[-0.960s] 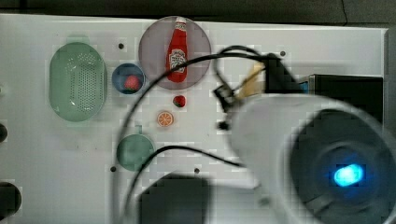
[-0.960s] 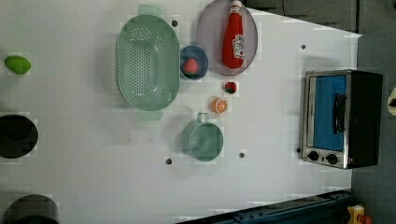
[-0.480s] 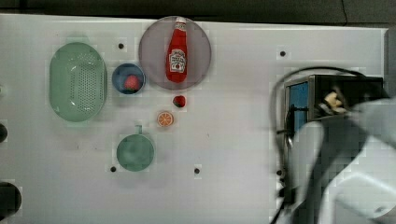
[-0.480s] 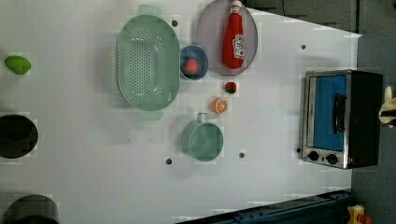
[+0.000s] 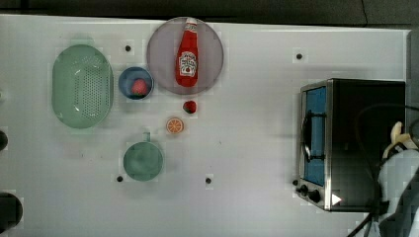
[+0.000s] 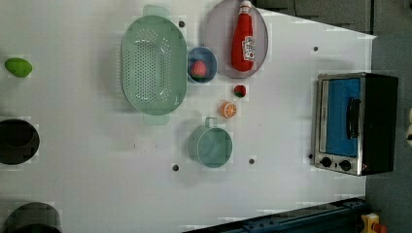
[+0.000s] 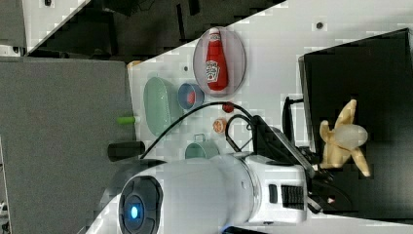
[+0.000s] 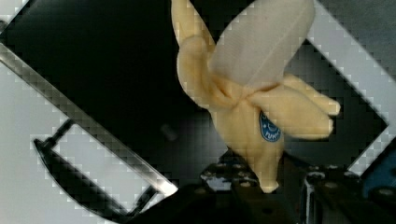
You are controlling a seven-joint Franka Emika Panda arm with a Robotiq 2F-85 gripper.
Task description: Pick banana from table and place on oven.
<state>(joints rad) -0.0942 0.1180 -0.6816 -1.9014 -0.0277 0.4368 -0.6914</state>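
Top view, taken from its left to its right: the green colander (image 5: 81, 86), the blue bowl (image 5: 136, 83) with a red piece in it, the green cup (image 5: 143, 160), the grey plate (image 5: 163, 37) carrying the ketchup bottle (image 5: 187, 52), the orange slice (image 5: 174, 125) and the small strawberry (image 5: 189, 106) lie just where they lay a second ago. The white table (image 5: 247, 98) around them is otherwise unchanged.

What has changed is the arm (image 5: 400, 190). A second ago it loomed over the table's middle with the banana; half a second ago it covered the oven. Now it sits at the top view's far right, leaving the oven (image 5: 365, 143) uncovered. The banana (image 5: 398, 137) shows at the oven's right edge.

In the right view the banana (image 7: 343, 139) is over the oven's black top, though I cannot tell whether it touches it. In the wrist view the gripper (image 8: 273, 189) appears closed narrowly on the banana's lower end, the fruit standing out over the dark surface.

So the pick and the carry look done, and what remains, by my reading, is lowering and letting go.

As for writing: the ketchup bottle bears a white label, and the banana has a round blue sticker (image 8: 270, 127). Neither can be read.
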